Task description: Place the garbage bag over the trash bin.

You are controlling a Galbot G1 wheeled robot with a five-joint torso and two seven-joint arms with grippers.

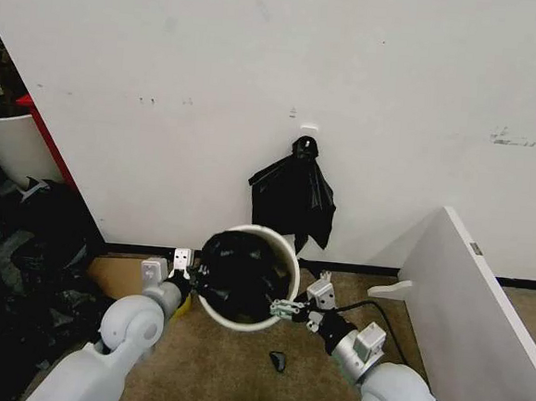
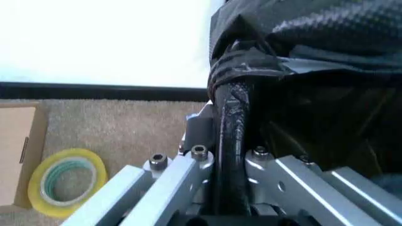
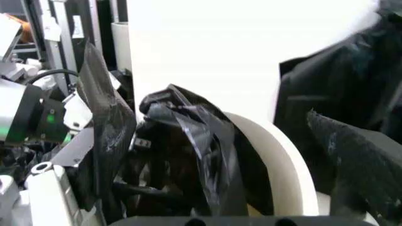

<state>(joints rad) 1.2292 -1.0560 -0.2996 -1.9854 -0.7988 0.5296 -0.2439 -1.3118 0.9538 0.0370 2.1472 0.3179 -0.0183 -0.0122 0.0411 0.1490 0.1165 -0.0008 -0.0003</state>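
On opposite sides of the garbage bag (image 1: 240, 271), both grippers sit at the rim of the trash bin (image 1: 285, 252), which stands on the carpet against the wall. The left gripper (image 2: 229, 155) is pressed together on a twisted rope of black film. The right gripper (image 1: 285, 308) is wide open at the rim. Most of the bag is bunched inside the bin, its edge not yet folded over the rim. Thin, glossy and floppy, it should weigh little but slip and tear easily; hold the hem, stretch gently outward.
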